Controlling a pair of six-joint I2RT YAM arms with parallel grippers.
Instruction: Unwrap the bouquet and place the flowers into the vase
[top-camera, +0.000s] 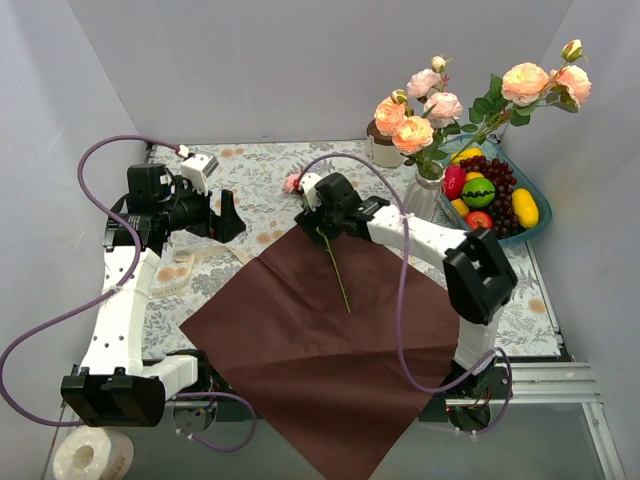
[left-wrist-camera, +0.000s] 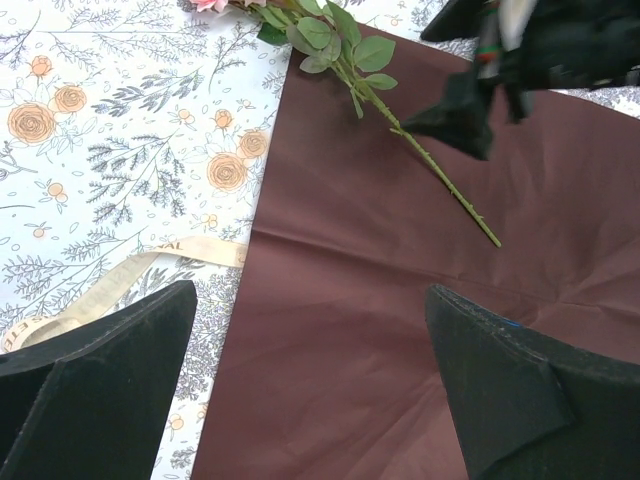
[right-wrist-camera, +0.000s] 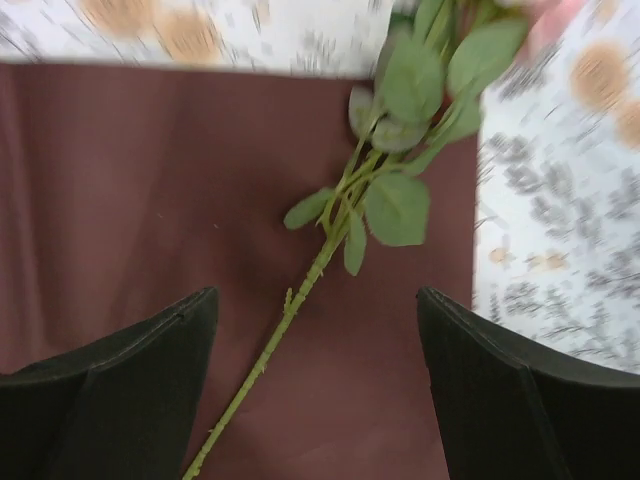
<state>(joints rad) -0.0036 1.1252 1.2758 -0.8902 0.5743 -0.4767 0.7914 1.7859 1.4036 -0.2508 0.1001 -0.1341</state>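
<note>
From my seat the biggest thing is the maroon wrapping paper (top-camera: 320, 350), spread flat over the floral tablecloth (top-camera: 260, 175), its near corner running off the table edge past the arm bases. At the far right, the slim white vase (top-camera: 425, 195) is partly hidden behind the right arm, so I see only its neck and upper body. Several pink and peach flowers (top-camera: 415, 130) stand in it, and a blue tray of plastic fruit (top-camera: 530, 230) is just beside it. One loose rose (top-camera: 338, 275) lies on the paper with its stem pointing towards me. Its pink bloom is on the cloth and mostly covered by the right wrist. The right gripper (right-wrist-camera: 315, 293) hangs over that stem with its jaws wide apart, one either side and gripping nothing. Its camera is smeared, so I cannot judge exactly how high it is. The left gripper (left-wrist-camera: 310, 290) is spread fully, empty, above the paper's left edge. The cream ribbon (left-wrist-camera: 130, 270) lies loose on the cloth there, one end lost under a finger.
</note>
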